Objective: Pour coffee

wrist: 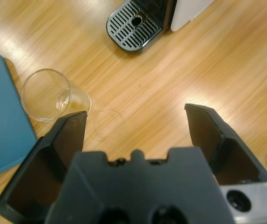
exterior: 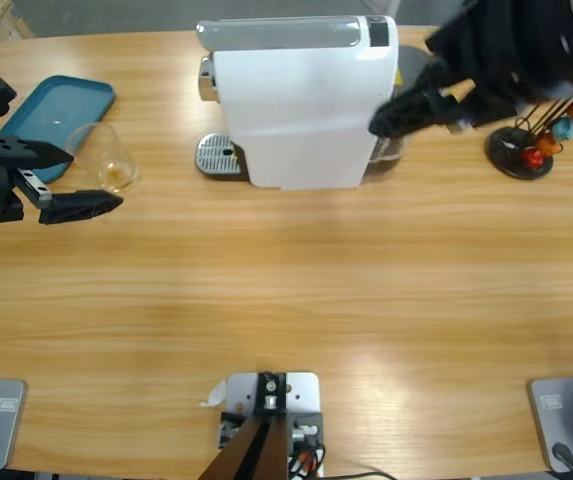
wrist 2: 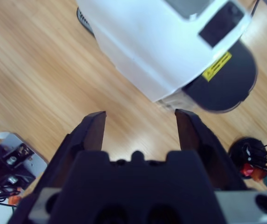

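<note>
- While the small clear glass tumbler (exterior: 106,155) is standing upright on the long wooden table (exterior: 286,300), it is sitting empty, just beside the edge of the teal rectangular plastic tray (exterior: 56,110).
- Over on that side, the left gripper (exterior: 71,190) is hovering well above the table near the tumbler with its black jaws spread wide apart, and nothing is sitting between them.
- Looking along the left wrist view, the tumbler (wrist: 51,95) is sitting just beyond the tip of one jaw, near it, though I cannot tell whether they are touching.
- Further ahead in that view, the round slotted metal drip grate (wrist: 135,25) is sticking out from the base of the white box-shaped coffee machine (exterior: 301,100).
- Meanwhile the right gripper (exterior: 406,112) is hanging at the machine's far end, jaws parted wide and holding nothing.
- Down its wrist view, the white machine body (wrist 2: 161,42) is filling the top, with a yellow warning label (wrist 2: 216,66) showing on its dark rear part.
- Off to that side, a black wire stand of coloured round capsules (exterior: 536,140) is resting on the table, near the right gripper.
</note>
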`<move>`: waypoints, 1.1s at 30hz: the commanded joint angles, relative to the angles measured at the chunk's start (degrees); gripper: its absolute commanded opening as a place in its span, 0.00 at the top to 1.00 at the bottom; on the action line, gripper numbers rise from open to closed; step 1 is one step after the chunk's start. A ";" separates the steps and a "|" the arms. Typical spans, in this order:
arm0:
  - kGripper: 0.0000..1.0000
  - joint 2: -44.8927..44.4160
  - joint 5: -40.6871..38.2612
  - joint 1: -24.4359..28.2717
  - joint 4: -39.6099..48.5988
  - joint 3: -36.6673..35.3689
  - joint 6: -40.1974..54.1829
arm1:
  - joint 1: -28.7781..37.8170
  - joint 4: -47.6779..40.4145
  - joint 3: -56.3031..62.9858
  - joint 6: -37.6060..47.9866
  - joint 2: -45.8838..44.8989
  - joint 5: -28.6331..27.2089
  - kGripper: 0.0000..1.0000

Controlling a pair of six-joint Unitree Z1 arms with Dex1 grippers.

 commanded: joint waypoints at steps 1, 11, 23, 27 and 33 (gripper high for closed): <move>0.08 -3.33 -0.58 2.38 1.14 1.08 -1.98 | -0.85 -2.80 6.06 -0.51 -1.45 0.77 0.08; 0.09 0.54 -0.95 18.94 -1.33 2.64 -7.31 | -1.74 -6.53 12.39 -0.55 -3.21 1.70 0.10; 0.09 4.95 -7.14 18.73 -17.04 12.84 -7.35 | -2.66 -9.11 15.75 -1.02 -1.76 3.64 0.11; 0.09 7.52 -4.68 18.59 -22.03 14.33 -5.01 | -3.29 -9.95 15.69 -1.83 -0.76 4.48 0.11; 0.09 12.46 -1.37 18.59 -24.30 14.77 -4.83 | -5.05 -10.06 15.73 -3.73 -0.13 5.59 0.11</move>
